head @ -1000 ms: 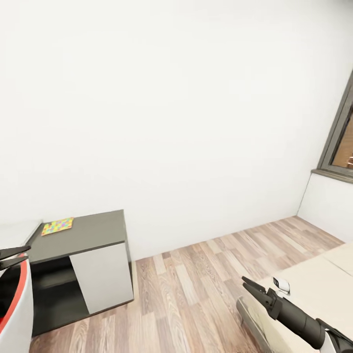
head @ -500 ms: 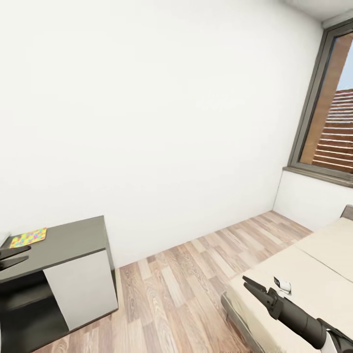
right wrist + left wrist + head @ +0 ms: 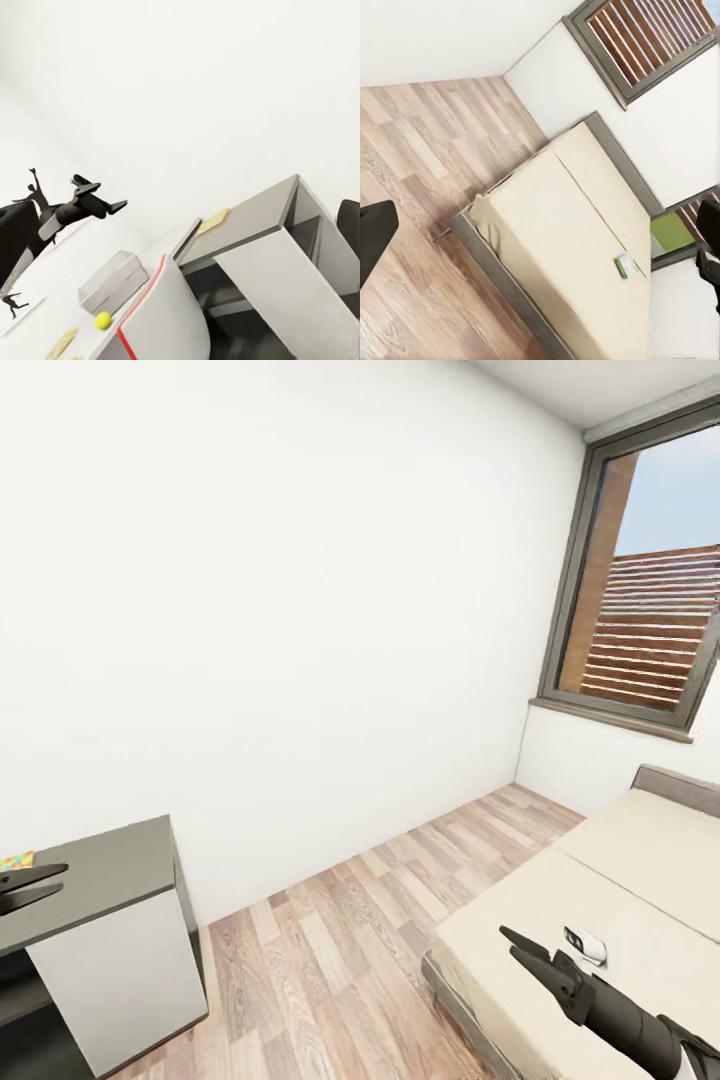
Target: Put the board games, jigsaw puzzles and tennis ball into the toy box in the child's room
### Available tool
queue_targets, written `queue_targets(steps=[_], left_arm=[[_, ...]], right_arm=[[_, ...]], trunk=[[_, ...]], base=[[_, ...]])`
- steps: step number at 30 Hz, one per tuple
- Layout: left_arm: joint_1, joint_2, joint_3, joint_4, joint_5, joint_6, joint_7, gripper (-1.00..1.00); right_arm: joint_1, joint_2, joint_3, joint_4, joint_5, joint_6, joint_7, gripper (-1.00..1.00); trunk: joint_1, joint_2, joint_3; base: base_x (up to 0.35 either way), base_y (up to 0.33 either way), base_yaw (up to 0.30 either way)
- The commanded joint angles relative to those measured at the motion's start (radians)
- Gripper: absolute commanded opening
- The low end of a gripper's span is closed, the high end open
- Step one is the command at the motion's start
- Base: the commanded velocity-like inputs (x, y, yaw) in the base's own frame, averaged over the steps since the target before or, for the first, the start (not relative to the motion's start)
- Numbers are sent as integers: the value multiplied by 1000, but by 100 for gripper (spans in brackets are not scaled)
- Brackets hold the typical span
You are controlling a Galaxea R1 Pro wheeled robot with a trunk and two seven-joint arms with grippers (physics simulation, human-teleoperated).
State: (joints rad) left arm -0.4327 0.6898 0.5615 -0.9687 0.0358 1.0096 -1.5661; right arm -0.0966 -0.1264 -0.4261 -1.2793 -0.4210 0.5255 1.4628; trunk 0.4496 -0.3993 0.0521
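The toy box (image 3: pixel 112 280) sits on the pale worktop (image 3: pixel 56 300) in the right wrist view, a grey bin with flared walls, and the tennis ball (image 3: pixel 103 320) lies on the same surface just beside it. A flat yellowish square (image 3: pixel 214 220), probably one of the jigsaw puzzles, rests on the lower dark side cabinet (image 3: pixel 247 214) next to the worktop; in the head view only a sliver of it shows at the cabinet's far edge. I cannot make out whether the box holds anything.

The left wrist view looks across the bed (image 3: pixel 562 240), where a small green-edged board game (image 3: pixel 625 264) lies flat near the headboard end, well apart from the robot. That distance is presumably why both arms are held forward and empty: the robot looks to be travelling towards the bed to fetch a game, not working yet.

The left tool (image 3: pixel 28 886) hangs over the cabinet top with its two fingers wide apart and nothing between them. The right tool (image 3: pixel 528 952) hovers above the near corner of the mattress, fingers likewise wide apart and empty.

Between cabinet and bed runs a strip of wooden floor (image 3: pixel 340 920), bounded by a white wall and a window (image 3: pixel 650 620). The bed's dark frame juts into that strip, so the base will probably have to come alongside rather than head on, and the reach to the game looks long.
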Motion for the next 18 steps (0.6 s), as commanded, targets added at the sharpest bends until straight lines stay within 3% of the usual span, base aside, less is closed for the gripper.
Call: queue_targets(steps=[1,8,18], left_arm=[[0,-1,0,0,-2,11,-5,100],[0,-4,-1,1,-5,10,-5,100],[0,-4,-1,1,-4,10,-5,100]], right_arm=[[2,-1,-10,0,-2,11,22,100],[8,-4,-93,0,-2,18,71,100],[6,-7,-171,-1,-6,25,94,100]], trunk=[[0,-1,1],[0,-1,8],[0,-1,18]], base=[[0,0,-247],[0,0,-246],[0,0,-246]])
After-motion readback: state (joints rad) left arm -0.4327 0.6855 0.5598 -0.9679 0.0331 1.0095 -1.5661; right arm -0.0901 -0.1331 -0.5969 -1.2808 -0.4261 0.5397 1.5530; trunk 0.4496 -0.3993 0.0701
